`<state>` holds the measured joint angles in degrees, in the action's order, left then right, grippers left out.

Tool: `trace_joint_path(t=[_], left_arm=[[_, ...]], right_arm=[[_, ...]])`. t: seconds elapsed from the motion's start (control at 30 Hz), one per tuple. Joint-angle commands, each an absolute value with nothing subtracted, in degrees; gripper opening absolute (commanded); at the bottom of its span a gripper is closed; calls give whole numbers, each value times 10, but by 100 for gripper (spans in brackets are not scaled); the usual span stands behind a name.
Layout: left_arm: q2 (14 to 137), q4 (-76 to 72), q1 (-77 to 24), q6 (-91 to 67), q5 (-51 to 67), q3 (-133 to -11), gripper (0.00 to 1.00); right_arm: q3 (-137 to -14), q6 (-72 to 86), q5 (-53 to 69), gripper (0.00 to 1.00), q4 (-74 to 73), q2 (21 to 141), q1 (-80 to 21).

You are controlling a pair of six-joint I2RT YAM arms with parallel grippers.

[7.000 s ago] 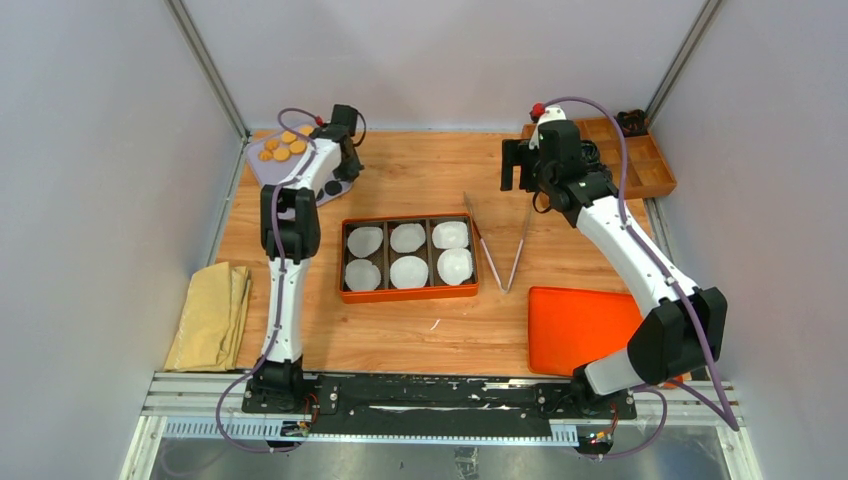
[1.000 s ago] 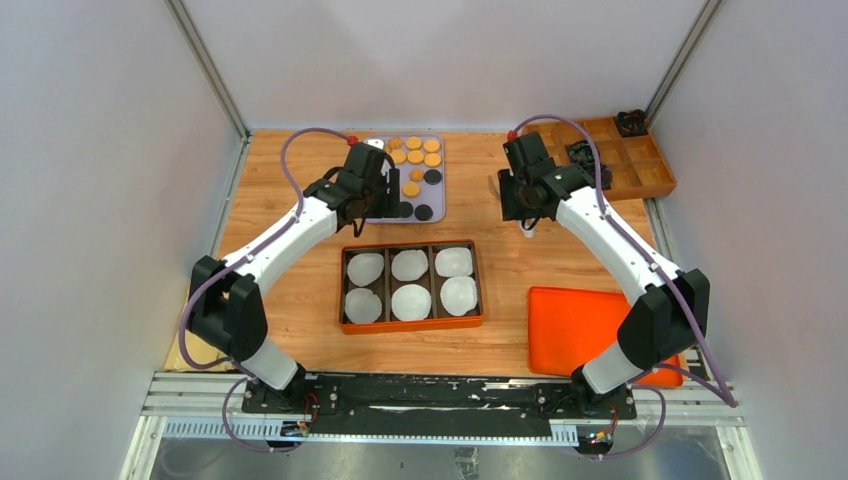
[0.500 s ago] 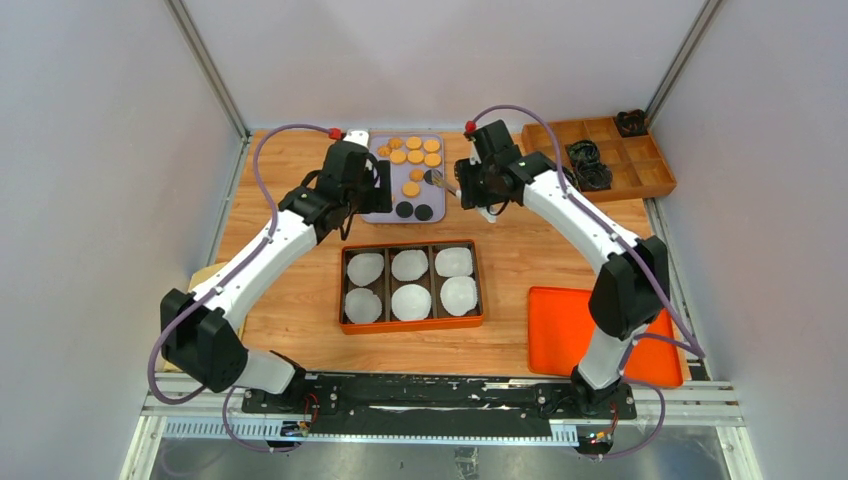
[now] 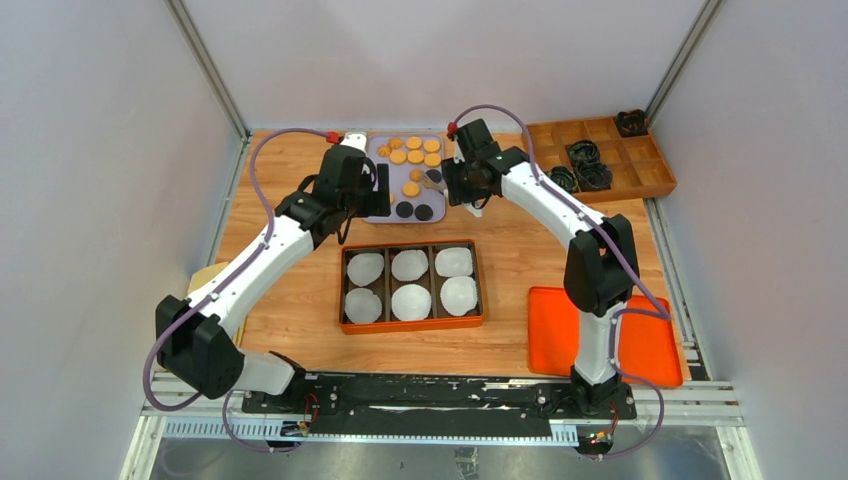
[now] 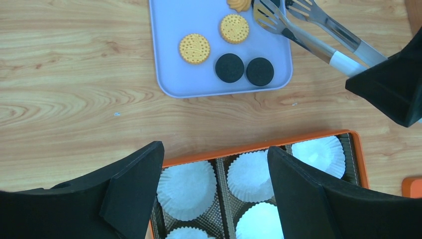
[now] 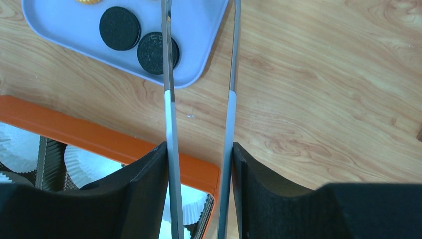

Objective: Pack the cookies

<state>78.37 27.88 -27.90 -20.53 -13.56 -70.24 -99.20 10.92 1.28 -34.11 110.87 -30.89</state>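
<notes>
Your right claw, clenched on the tongs, has just swung over to the purple tray. The cookies all lie there, none in the box yet. Your left claw hangs released. Picking can start.

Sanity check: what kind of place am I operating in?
Likely a robotics lab cell, not a kitchen: blank grey walls enclose a wooden table, both arms are bolted to a metal rail, and the cookies sit on a lilac tray near a lined orange box.
</notes>
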Motion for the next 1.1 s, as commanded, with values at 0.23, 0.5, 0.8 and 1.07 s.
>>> trace_joint_path(t=[0.23, 0.5, 0.8, 1.07], left_arm=[[772, 268, -282, -199, -145, -693, 84], [774, 271, -282, -199, -144, -693, 84], [771, 272, -282, -199, -150, -688, 84], [767, 273, -282, -197, -153, -681, 84]], right_arm=[[-1038, 87, 1, 49, -327, 1153, -317], [-1033, 77, -36, 48, -329, 1178, -317], [-1031, 60, -50, 48, -329, 1172, -315], [-1041, 73, -61, 47, -330, 1182, -316]])
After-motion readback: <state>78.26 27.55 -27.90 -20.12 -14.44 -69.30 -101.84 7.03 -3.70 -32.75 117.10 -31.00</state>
